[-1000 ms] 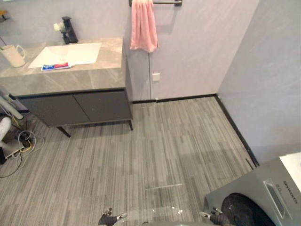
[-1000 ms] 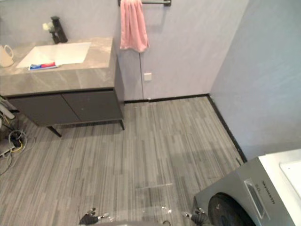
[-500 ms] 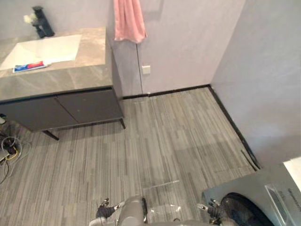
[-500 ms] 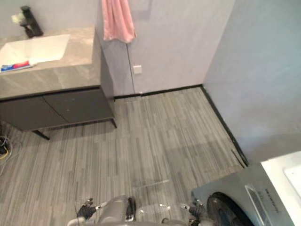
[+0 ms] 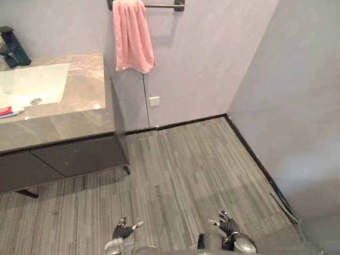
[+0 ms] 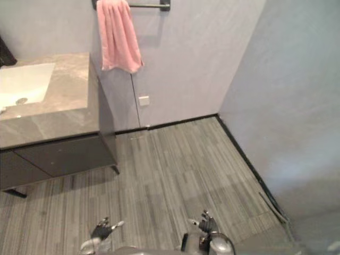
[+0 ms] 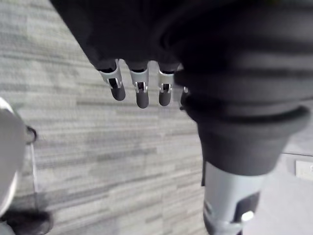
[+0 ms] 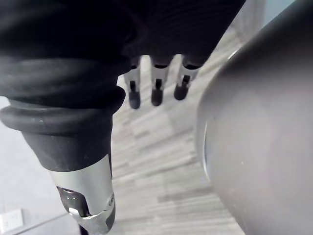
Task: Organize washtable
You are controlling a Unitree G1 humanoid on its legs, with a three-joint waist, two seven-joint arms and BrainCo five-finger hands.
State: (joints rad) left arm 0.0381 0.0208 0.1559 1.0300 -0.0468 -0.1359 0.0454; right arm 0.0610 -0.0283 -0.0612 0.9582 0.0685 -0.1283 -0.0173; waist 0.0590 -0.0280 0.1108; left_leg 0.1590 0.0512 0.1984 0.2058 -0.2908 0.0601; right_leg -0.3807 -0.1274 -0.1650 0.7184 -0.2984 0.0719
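Well over to the robot's left stands the washtable with its grey, stone-patterned surface (image 5: 82,98), which rests on a dark cabinet with flat doors (image 5: 79,156) and thin dark legs. A white rectangular basin (image 5: 32,85) is sunk into the surface, with a black tap (image 5: 13,50) behind it at the back edge. A small red and white tube (image 5: 6,111) lies flat on the surface just in front of the basin, cut off by the head view's left edge. On the pale wall beside the washtable, a pink towel (image 5: 133,37) hangs folded over a dark metal rail (image 5: 164,6), and a white wall socket (image 5: 154,101) sits lower down, near the cabinet's end. Grey striped plank floor (image 5: 180,170) runs from the cabinet to the black skirting (image 5: 186,123) along the walls. Both hands hang low over this floor, well apart from the washtable. The left robot hand (image 5: 123,231) has its silver, dark-tipped fingers (image 7: 142,93) straight and loosely spread, holding nothing. The right robot hand (image 5: 227,225) is the same, its fingers (image 8: 156,90) hanging relaxed in a row above bare planks with nothing between them and the thumb.
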